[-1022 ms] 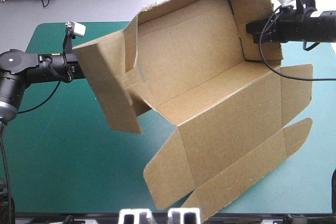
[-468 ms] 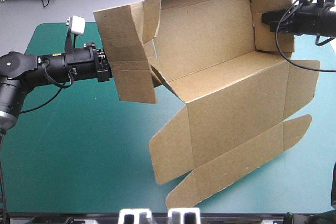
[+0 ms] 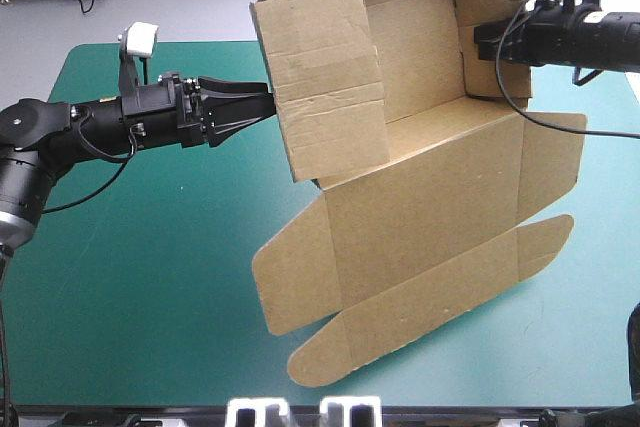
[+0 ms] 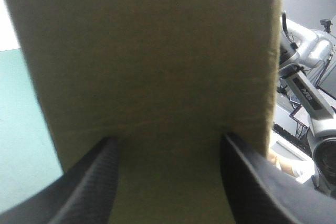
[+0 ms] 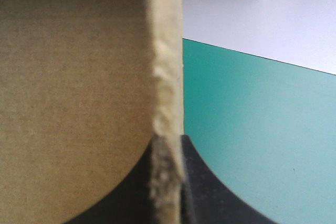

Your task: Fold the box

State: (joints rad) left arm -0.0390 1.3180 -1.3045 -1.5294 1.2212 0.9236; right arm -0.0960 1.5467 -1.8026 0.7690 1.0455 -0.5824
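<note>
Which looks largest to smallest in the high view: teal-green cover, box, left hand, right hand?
The teal-green cover
The box, raised nearer the camera
The left hand
The right hand, partly hidden by the box, so hands' order unsure

The brown box [image 3: 430,197] hangs tilted aloft, walls partly raised, lid flaps seemingly spread flat.
</note>
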